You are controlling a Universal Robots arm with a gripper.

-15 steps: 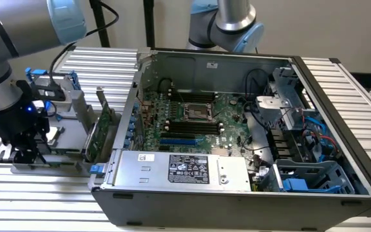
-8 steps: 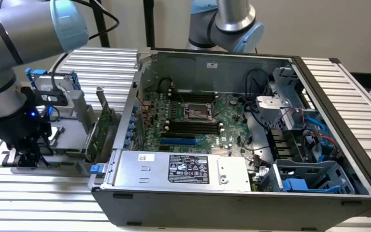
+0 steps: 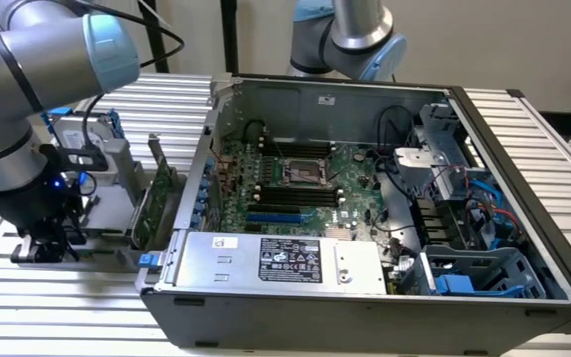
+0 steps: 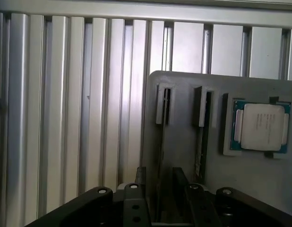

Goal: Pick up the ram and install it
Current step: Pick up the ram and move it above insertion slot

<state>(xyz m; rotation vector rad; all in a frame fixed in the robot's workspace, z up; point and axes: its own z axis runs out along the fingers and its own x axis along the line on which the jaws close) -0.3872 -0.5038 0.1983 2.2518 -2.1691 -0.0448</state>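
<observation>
Hand (image 4: 159, 178) parted, gripping nothing, low over grey tray (image 4: 181, 101); ram (image 4: 199, 153) stands in slot just beside.

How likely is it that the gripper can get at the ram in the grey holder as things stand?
Probably yes. The ram stands on edge in its grey holder with nothing over it, and the open gripper hangs just above the holder. The processor lies apart, to one side.
</observation>
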